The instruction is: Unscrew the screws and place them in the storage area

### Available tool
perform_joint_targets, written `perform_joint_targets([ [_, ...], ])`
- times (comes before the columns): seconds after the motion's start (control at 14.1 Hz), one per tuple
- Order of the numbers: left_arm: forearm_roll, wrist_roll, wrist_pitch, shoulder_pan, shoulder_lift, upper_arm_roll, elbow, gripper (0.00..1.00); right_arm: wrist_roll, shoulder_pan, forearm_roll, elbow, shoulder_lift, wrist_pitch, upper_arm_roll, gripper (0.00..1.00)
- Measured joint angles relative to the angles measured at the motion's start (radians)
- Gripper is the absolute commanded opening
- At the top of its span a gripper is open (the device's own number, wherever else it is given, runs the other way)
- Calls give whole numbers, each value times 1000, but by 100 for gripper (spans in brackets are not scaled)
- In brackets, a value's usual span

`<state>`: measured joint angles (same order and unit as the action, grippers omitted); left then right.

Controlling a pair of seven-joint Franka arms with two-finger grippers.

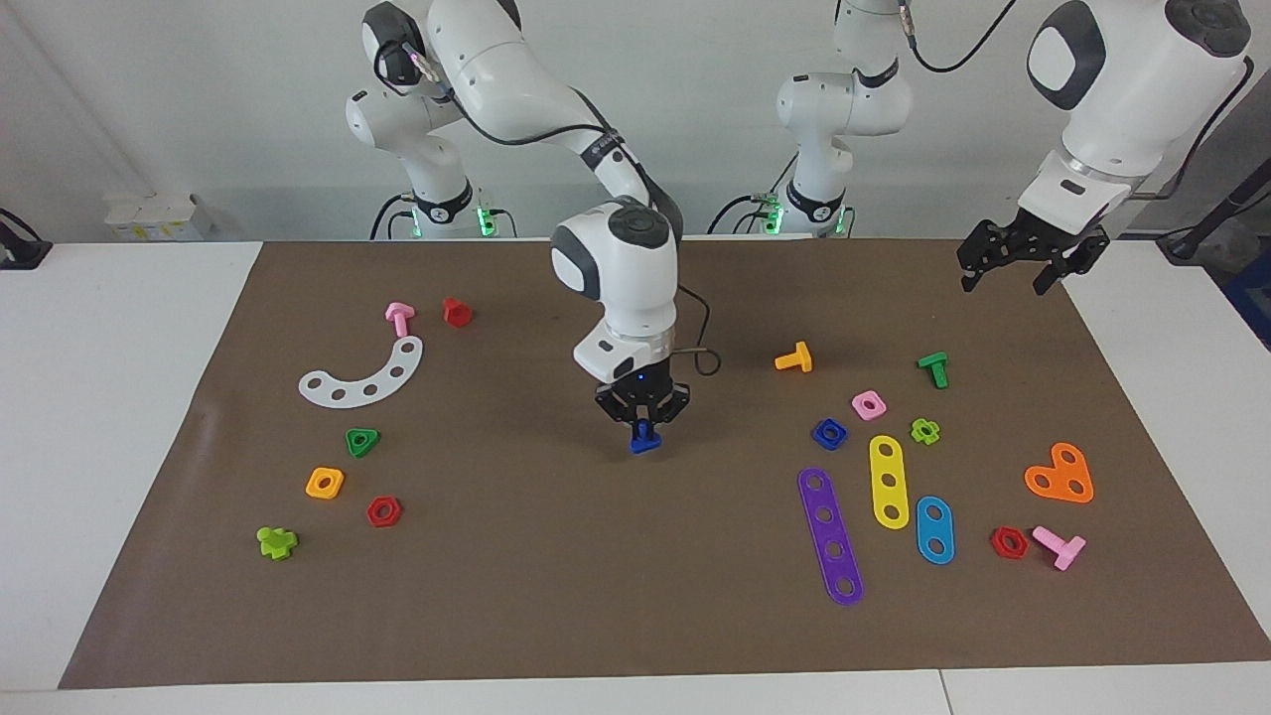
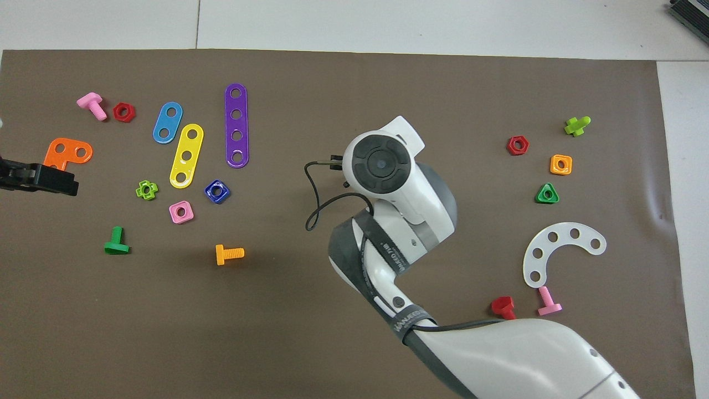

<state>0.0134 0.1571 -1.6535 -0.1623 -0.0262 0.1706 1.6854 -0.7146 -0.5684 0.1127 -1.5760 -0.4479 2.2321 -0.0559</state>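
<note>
The blue screw (image 1: 644, 443) hangs head down just over the middle of the brown mat (image 1: 556, 596). My right gripper (image 1: 644, 429) points straight down and is shut on its shank. In the overhead view the right wrist (image 2: 382, 166) hides both this gripper and the screw. My left gripper (image 1: 1003, 283) waits open and holds nothing, up over the mat's corner by the left arm's base. Its black fingers (image 2: 50, 180) also show at the edge of the overhead view.
Toward the right arm's end lie a white curved plate (image 1: 367, 377), a green triangular nut (image 1: 362, 441), an orange nut (image 1: 325, 483), a red nut (image 1: 383, 511) and several bolts. Toward the left arm's end lie a blue square nut (image 1: 829, 433), coloured strips (image 1: 830, 536) and an orange bolt (image 1: 794, 357).
</note>
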Motion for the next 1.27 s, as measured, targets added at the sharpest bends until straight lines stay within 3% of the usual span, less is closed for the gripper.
perform_joint_targets([
  [0.28, 0, 1, 0, 0, 0, 0, 0, 100, 205, 198, -1, -159, 198, -69, -2, 0],
  [0.49, 0, 1, 0, 0, 0, 0, 0, 100, 343, 326, -37, -306, 280, -61, -2, 0],
  [0.92, 0, 1, 0, 0, 0, 0, 0, 100, 563, 473, -147, -581, 317, 150, -1, 0],
  [1.2, 0, 1, 0, 0, 0, 0, 0, 100, 572, 478, -196, -654, 307, 236, 7, 0],
  [1.27, 0, 1, 0, 0, 0, 0, 0, 100, 572, 478, -199, -656, 299, 247, 7, 30],
])
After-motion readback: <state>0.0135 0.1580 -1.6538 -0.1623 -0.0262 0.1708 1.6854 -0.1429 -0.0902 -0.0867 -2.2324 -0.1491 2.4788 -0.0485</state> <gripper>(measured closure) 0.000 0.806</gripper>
